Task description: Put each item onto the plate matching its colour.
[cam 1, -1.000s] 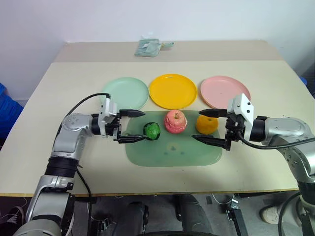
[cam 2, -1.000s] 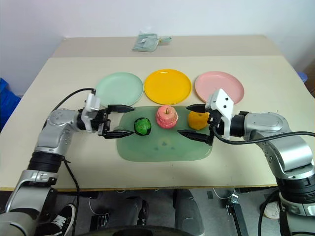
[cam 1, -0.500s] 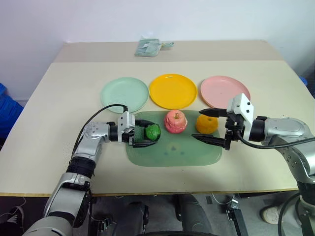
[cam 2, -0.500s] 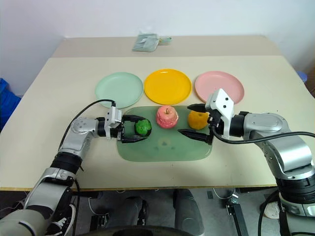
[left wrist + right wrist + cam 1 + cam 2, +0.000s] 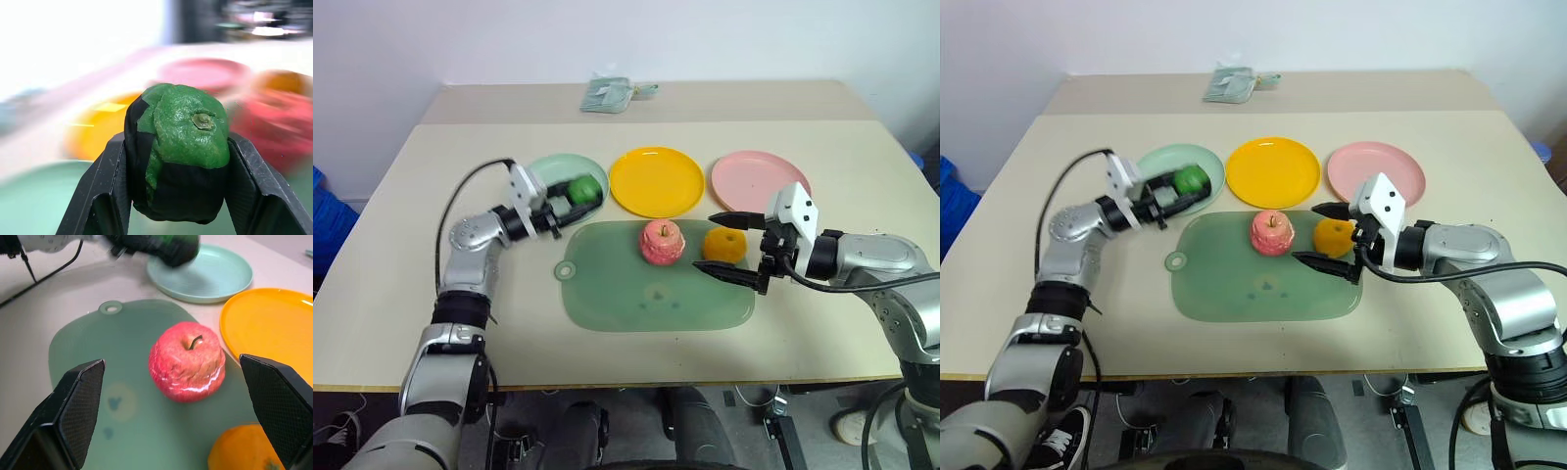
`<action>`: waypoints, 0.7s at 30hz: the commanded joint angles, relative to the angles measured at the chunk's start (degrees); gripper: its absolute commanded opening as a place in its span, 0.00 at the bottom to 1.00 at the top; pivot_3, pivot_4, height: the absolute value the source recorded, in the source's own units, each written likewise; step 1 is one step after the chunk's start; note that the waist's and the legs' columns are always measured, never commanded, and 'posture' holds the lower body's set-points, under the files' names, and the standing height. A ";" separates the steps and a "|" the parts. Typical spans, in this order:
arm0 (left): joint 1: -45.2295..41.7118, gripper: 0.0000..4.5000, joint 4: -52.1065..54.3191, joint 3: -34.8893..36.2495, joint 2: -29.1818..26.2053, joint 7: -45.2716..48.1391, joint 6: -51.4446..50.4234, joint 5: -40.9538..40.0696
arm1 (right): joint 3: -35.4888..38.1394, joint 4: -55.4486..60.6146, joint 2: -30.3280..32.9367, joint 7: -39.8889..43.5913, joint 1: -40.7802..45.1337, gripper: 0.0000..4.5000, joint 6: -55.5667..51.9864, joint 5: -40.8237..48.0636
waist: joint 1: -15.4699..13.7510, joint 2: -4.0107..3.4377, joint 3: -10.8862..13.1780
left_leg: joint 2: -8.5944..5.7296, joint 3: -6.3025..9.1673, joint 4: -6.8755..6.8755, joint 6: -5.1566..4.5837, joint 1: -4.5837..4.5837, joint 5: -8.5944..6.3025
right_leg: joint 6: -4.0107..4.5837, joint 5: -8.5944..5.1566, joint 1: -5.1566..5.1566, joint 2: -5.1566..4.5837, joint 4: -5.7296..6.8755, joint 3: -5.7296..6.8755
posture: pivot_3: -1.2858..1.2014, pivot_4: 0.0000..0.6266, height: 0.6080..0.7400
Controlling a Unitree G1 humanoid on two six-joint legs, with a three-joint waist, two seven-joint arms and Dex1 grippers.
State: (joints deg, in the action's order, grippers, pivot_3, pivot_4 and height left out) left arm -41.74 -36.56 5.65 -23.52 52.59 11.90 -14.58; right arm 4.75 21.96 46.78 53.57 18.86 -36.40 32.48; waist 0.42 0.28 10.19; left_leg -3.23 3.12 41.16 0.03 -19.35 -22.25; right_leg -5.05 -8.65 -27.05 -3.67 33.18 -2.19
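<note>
Closest to the robot lies the translucent green mat point(image 5: 656, 284) on the table point(image 5: 411, 274), bare along its near half. On its far half sit two of the fruits. The pink-red apple point(image 5: 663, 242) stands upright with its stem up, and the orange fruit point(image 5: 725, 244) rests just beside it toward the right arm.

The right tool point(image 5: 736, 247) hangs over the mat with its two black fingers spread wide. One reaches past the far side of the orange fruit and the other past its near side, and neither seems to touch it. That tool holds nothing.

Further back, the left tool point(image 5: 1178, 193) is clamped tight on the dark green fruit point(image 5: 1191, 179), carrying it over the pale mint plate point(image 5: 1209, 162). It is not yet resting on the plate. The wrist view shows the fruit pinched across its middle, stem end facing out, with dark wrapping around its lower part.

Behind the mat the three plates sit in a row: mint, then yellow-orange point(image 5: 656, 181), then pink point(image 5: 759, 181). At the far edge lies a small folded cloth point(image 5: 607, 94).

These look like light, hollow toys with a bumpy skin, firm enough for a squeeze but prone to rolling. I would take each across its widest part, clear of the stem.
</note>
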 commanded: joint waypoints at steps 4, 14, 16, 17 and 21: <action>-3.82 0.59 -8.40 2.05 0.91 -21.85 3.24 7.44 | -1.12 -1.05 -1.45 -0.18 3.12 1.00 2.13 -1.22 | -0.01 0.00 0.00 | -0.01 0.00 0.00 0.01 -0.01 0.01 | 0.00 0.00 0.00 -0.01 0.04 0.00 | 0.52 0.24 1.00; -2.34 0.99 -2.26 3.61 0.63 -4.59 -2.08 -3.69 | -2.58 -3.22 -2.07 -1.85 4.66 1.00 3.19 -4.77 | 0.04 0.00 0.00 | -0.02 0.01 -0.01 0.02 -0.04 0.01 | 0.00 0.00 -0.02 -0.02 0.04 0.01 | 0.52 0.24 1.00; -0.09 0.99 3.68 2.97 -0.35 5.30 -6.81 -9.05 | -3.24 -4.72 -0.73 -1.76 4.48 1.00 2.96 -6.64 | 0.16 0.00 0.00 | -0.02 0.00 -0.01 0.01 -0.05 0.01 | 0.00 0.00 -0.02 -0.04 0.04 0.01 | 0.52 0.24 1.00; 1.90 0.99 7.65 2.22 -1.51 10.83 -7.81 -11.22 | -3.39 -5.99 0.01 -1.84 4.57 1.00 2.05 -7.31 | 0.24 0.00 0.00 | -0.03 -0.01 -0.01 0.01 -0.07 0.00 | 0.00 0.00 -0.02 -0.04 0.03 0.01 | 0.52 0.24 1.00; 8.61 0.99 19.23 0.25 -7.96 25.37 -17.22 -17.49 | -4.46 -11.30 1.16 -3.69 6.04 1.00 -3.29 -9.31 | 0.77 0.00 0.00 | -0.01 -0.09 -0.06 -0.03 -0.04 -0.02 | 0.00 0.00 -0.07 -0.02 0.04 -0.09 | 0.52 0.24 1.00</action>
State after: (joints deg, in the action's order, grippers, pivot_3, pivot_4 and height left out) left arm -33.80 -21.54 5.76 -29.63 72.86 -2.23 -28.75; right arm 0.04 11.08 47.72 50.63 23.51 -37.73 23.27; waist 1.19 0.28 10.18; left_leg -3.22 3.03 41.11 0.01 -19.37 -22.26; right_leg -5.05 -8.64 -27.13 -3.67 33.22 -2.28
